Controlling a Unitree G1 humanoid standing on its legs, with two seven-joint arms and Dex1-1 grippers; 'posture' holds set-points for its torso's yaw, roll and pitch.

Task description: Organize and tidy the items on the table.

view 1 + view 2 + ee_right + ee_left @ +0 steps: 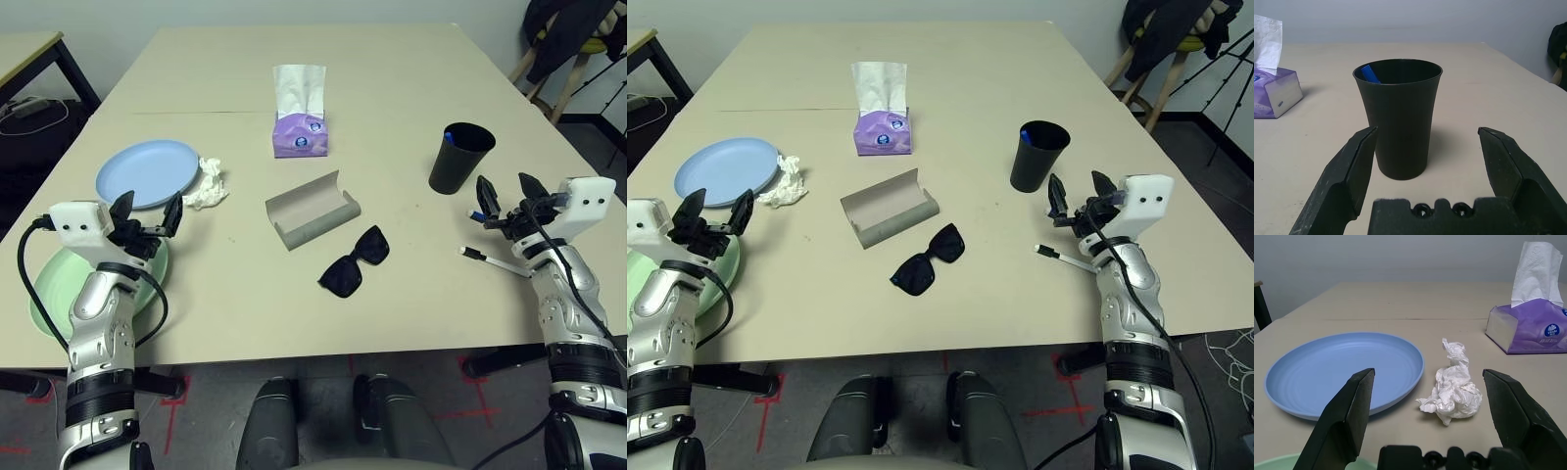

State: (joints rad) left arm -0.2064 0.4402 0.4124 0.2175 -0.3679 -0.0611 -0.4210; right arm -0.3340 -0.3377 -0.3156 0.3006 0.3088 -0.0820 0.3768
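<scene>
On the beige table (411, 88) a pale blue plate (147, 172) lies at the left, with crumpled white tissue (208, 186) just off its right rim. A mint green plate (59, 279) sits at the front left edge under my left gripper (147, 213), which is open and empty. The open grey glasses case (312, 209) and black sunglasses (355, 261) lie in the middle. At the right stands the black cup (459, 157) holding a blue pen (1370, 74). My right gripper (509, 192) is open just in front of the cup. A white pen (492, 260) lies below it.
A purple tissue box (300, 127) stands behind the case, near the table's seam (196, 112). A dark-legged side desk (29, 59) is at the far left, and a chair with dark clothing (573, 39) at the far right.
</scene>
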